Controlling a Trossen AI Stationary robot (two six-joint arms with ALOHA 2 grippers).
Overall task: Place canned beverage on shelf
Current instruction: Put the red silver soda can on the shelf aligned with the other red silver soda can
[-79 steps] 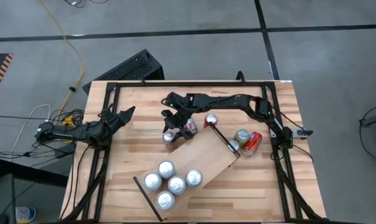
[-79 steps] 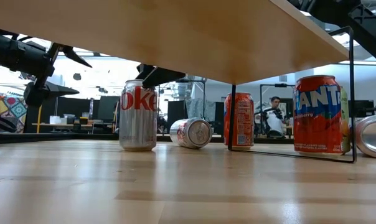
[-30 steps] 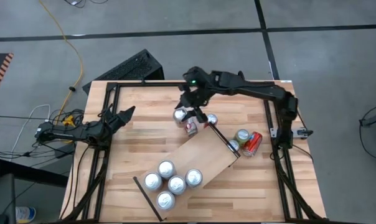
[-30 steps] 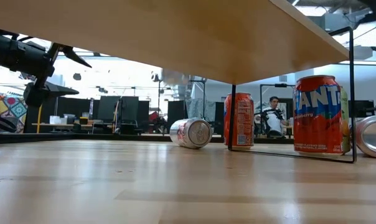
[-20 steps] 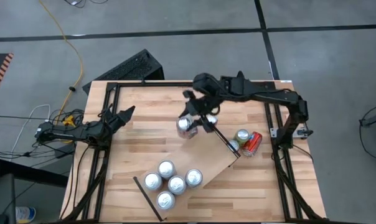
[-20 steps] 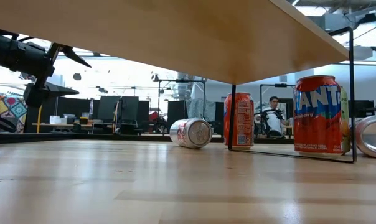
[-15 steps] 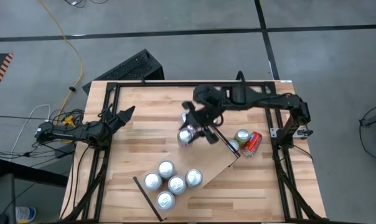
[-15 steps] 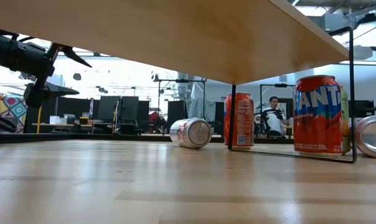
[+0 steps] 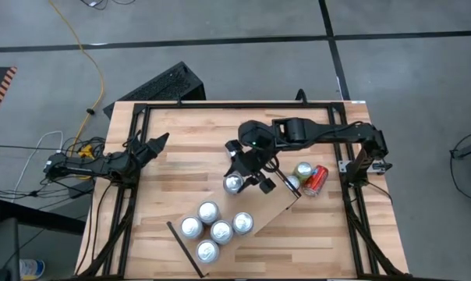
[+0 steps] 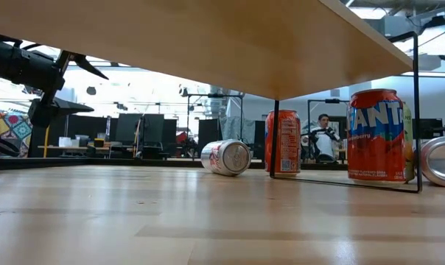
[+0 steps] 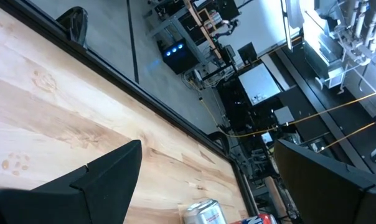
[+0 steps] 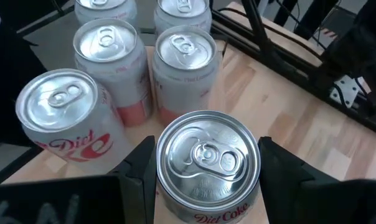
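High view shows my right gripper [image 9: 247, 173] clamped around an upright silver Diet Coke can [image 9: 235, 183], carried above the pale wooden shelf board [image 9: 255, 204]. I judge this the transport step; next I must lower it beside the five silver cans [image 9: 212, 226] just ahead of the gripper. Right arm reaches inward, wrist angled down. Left gripper [image 9: 159, 142] waits apart, fingers spread.

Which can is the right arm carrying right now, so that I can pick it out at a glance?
Find the pale shelf lying slantwise on the table, with five silver cans standing at its near end. Above its bare middle hangs the right gripper, shut on a silver Diet Coke can. It is the only can off every surface and clamped between dark fingers.
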